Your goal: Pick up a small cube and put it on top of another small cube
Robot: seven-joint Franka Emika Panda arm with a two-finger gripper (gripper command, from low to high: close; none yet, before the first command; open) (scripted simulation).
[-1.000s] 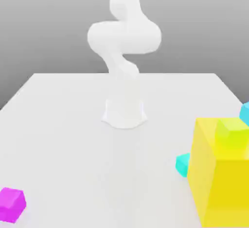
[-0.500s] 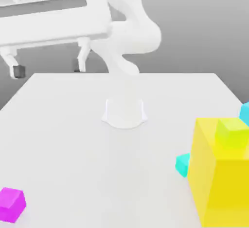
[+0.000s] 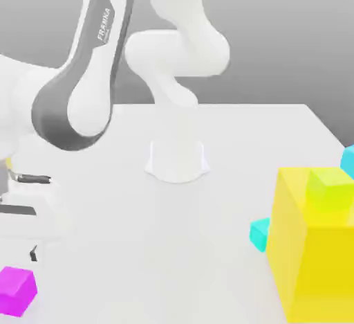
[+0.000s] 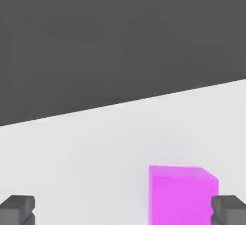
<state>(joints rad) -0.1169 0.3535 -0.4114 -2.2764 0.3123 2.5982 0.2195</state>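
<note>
table [image 3: 207, 246]: white | on it: magenta cube [image 3: 16, 291], yellow cube [image 3: 311, 260], apparently two cyan cubes [image 3: 260, 233]

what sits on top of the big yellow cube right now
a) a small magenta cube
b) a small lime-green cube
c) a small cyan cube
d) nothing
b: in the exterior view the small lime-green cube rests on the top face of the big yellow cube, while the small magenta cube lies on the white table at the exterior view's left and a small cyan cube sits on the table beside the yellow one.
</note>
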